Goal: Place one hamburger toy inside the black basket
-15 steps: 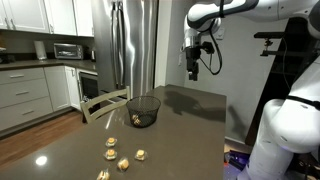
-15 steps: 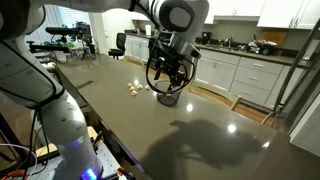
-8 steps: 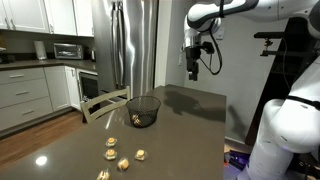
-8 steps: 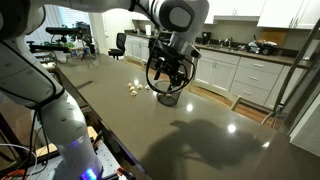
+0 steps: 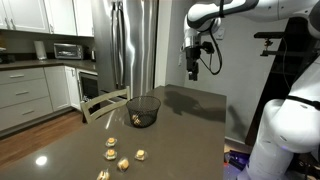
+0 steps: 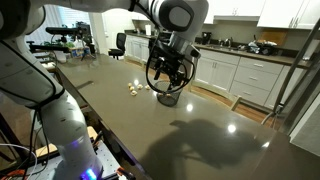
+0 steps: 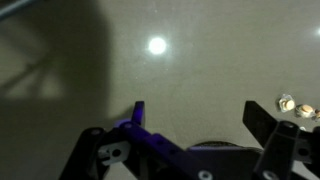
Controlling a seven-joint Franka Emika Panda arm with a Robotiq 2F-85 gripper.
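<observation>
The black basket [image 5: 145, 108] stands mid-table, and it also shows in the exterior view behind the arm [image 6: 168, 98]. A tan hamburger toy [image 5: 135, 119] shows through its mesh low on the near side and seems to lie inside. Several more hamburger toys [image 5: 122, 162] lie loose on the table in front of the basket, and some show in the wrist view [image 7: 287, 102] at the right edge. My gripper [image 5: 192, 72] hangs high above the table, to the right of and above the basket. In the wrist view the gripper [image 7: 198, 115] is open and empty.
The dark glossy table [image 5: 180, 140] runs to an edge on the right. A steel fridge [image 5: 133, 45] and kitchen cabinets [image 5: 25, 95] stand behind it. A white robot base [image 5: 290, 130] is at the right. Chairs and counters [image 6: 225, 65] lie beyond the table.
</observation>
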